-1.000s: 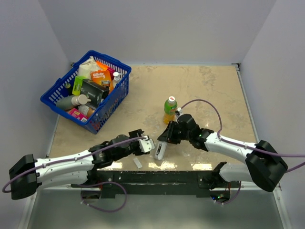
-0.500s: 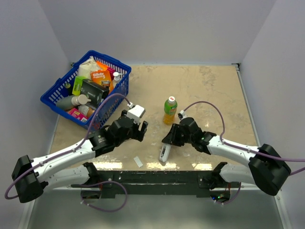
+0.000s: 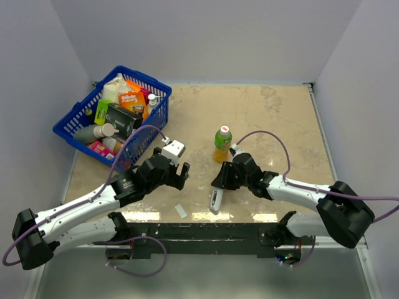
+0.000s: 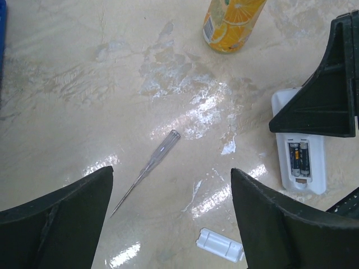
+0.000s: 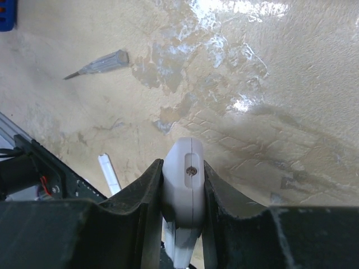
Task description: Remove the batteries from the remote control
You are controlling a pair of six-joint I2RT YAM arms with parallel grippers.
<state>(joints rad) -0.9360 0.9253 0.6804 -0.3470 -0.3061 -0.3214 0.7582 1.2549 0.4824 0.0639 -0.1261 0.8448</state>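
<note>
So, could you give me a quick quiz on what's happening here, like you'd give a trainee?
1. True or false: the batteries are already out of the remote control.
2. Which arm's gripper clamps the remote control? A left, B right, C neither.
3. How many batteries show in its open compartment?

Key:
1. False; they sit in the compartment.
2. B; the right gripper is shut on it.
3. Two.
</note>
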